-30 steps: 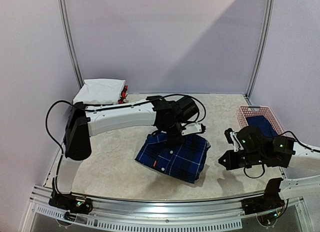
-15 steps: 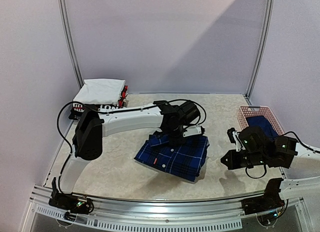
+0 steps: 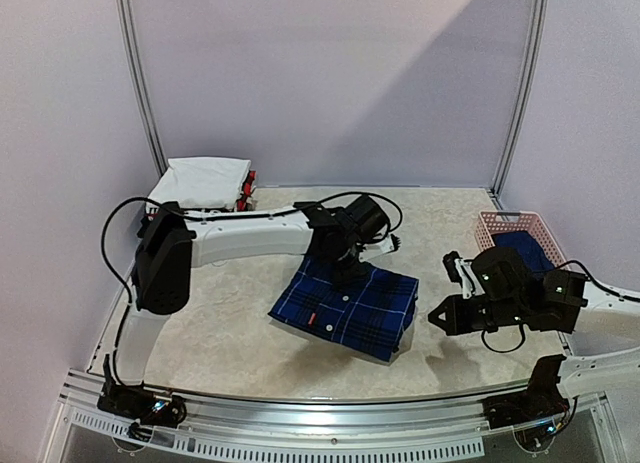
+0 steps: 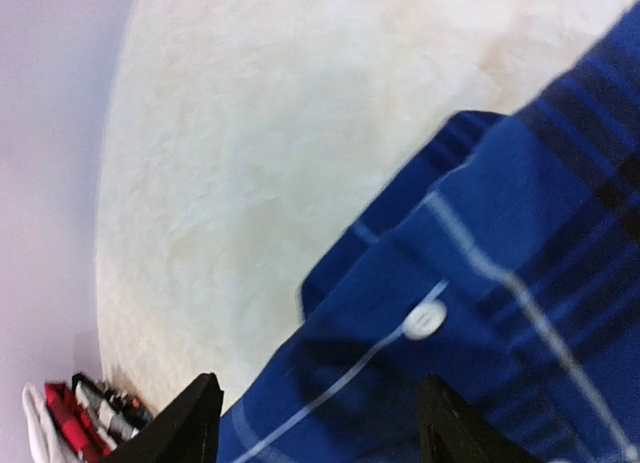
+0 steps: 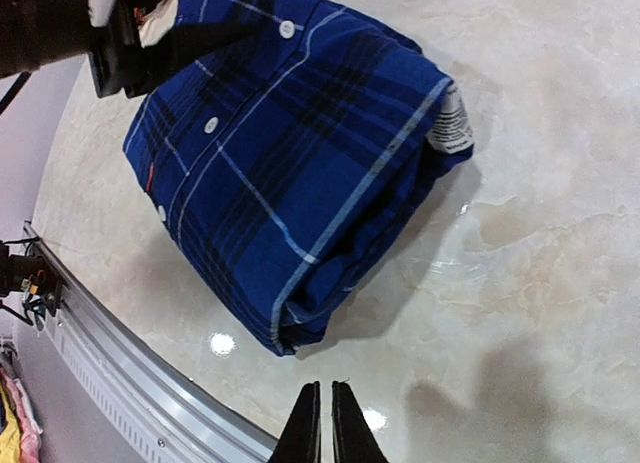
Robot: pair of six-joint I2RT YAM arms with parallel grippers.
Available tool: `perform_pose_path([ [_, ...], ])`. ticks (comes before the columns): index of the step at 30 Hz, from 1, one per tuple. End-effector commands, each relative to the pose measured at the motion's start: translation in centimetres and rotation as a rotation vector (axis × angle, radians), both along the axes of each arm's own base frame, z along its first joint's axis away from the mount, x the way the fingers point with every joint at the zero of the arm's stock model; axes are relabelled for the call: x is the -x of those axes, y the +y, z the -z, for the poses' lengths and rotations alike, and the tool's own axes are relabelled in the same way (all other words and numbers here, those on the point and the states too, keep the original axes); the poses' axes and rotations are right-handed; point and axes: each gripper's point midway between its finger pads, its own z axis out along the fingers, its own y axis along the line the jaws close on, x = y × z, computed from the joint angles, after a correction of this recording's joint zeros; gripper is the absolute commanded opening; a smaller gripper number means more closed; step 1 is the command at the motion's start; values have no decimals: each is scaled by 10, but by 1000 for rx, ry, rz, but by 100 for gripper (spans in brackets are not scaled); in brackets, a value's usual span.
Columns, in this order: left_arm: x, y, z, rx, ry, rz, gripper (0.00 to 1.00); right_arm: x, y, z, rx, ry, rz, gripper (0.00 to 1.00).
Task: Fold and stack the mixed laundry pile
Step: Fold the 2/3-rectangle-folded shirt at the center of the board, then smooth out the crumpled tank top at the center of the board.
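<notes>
Neatly folded on the surface (image 3: 230, 328), well left of the basket (image 3: 487, 223): plaid shirt (image 3: 348, 305), soft, light, floppy. Left gripper (image 4: 318, 388) spread wide above the collar end, away from the basket, gripping nothing; right gripper (image 5: 321, 403) pinched shut, empty, nearer the basket. Best pinched through all layers at a folded edge

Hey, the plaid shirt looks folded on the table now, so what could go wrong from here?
1. The left fingers stand open right over the plaid shirt at its collar edge; pulling away low might snag the cloth and spoil the fold.
2. The right fingers, shut, hover close beside the shirt's folded edge; a careless sweep may push it out of shape.
</notes>
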Motion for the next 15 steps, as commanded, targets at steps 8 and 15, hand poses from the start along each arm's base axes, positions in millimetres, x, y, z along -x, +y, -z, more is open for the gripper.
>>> perform_pose_path([
  [8,21,44,-113,418,-53,-263,68,-12,59,-16,-125,9,-114,5],
  [15,86,25,-93,542,70,-220,64,-53,55,-5,-58,8,-35,4],
])
